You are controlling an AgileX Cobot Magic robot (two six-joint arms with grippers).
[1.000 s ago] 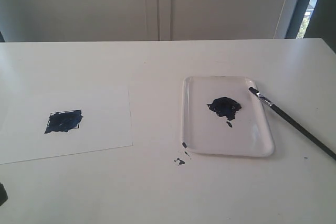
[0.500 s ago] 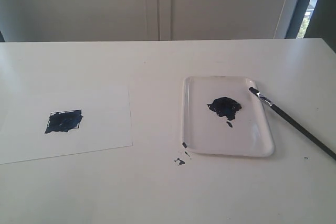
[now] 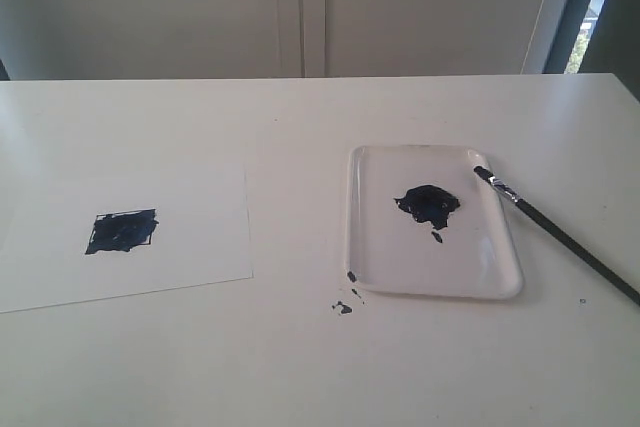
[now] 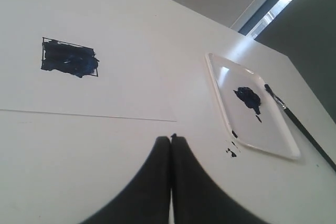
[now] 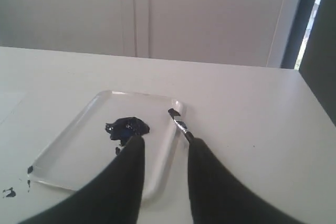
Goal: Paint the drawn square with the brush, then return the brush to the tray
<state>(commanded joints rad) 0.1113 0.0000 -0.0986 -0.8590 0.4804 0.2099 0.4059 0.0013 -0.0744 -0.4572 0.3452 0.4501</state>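
The drawn square is filled with black paint on its white paper sheet at the left; the left wrist view also shows this square. The tray lies right of centre with a black paint blob. The brush rests with its bristles on the tray's far right rim and its handle on the table, running toward the right edge. My left gripper is shut on nothing, above the table near the paper's edge. My right gripper is part open, held well back from the tray and the brush.
Small black paint spatters lie on the table just off the tray's near left corner. A pale wall stands behind the table, with a dark window frame at the far right. Neither arm shows in the exterior view.
A dark object at the bottom left corner of the exterior view one second ago has left the frame. The brush, tray and paper have not moved.
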